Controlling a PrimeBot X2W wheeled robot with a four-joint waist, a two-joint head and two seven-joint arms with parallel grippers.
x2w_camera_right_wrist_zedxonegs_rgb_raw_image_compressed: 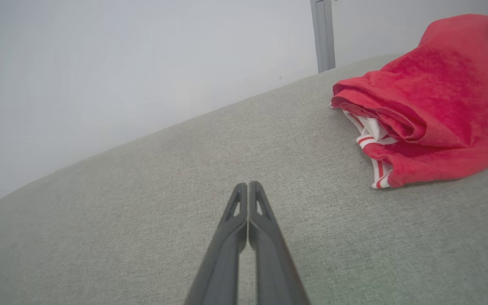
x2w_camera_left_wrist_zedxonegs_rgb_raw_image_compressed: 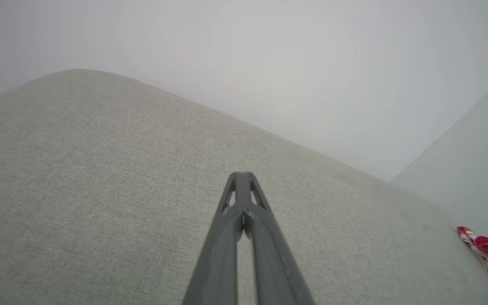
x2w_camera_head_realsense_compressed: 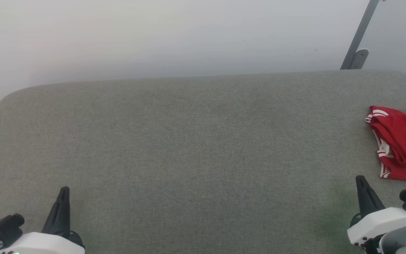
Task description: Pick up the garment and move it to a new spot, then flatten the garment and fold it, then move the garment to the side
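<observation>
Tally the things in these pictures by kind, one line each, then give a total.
garment, red with white-striped trim: 1
robot hands, both shut: left hand, right hand: 2
grey fabric surface: 1
grey metal bar against the wall: 1
Total: 5

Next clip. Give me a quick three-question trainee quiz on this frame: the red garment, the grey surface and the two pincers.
1. Multiple choice: which is nearer the garment?
A. the left pincer
B. the right pincer
C. both equally near
2. True or false: the garment lies spread flat in the middle of the grey surface.
3. Fill in: both pincers have their fingers ____, with nothing between them.
Key:
1. B.
2. False: it lies bunched at the right edge of the grey surface, partly cut off by the head view.
3. shut.
</observation>
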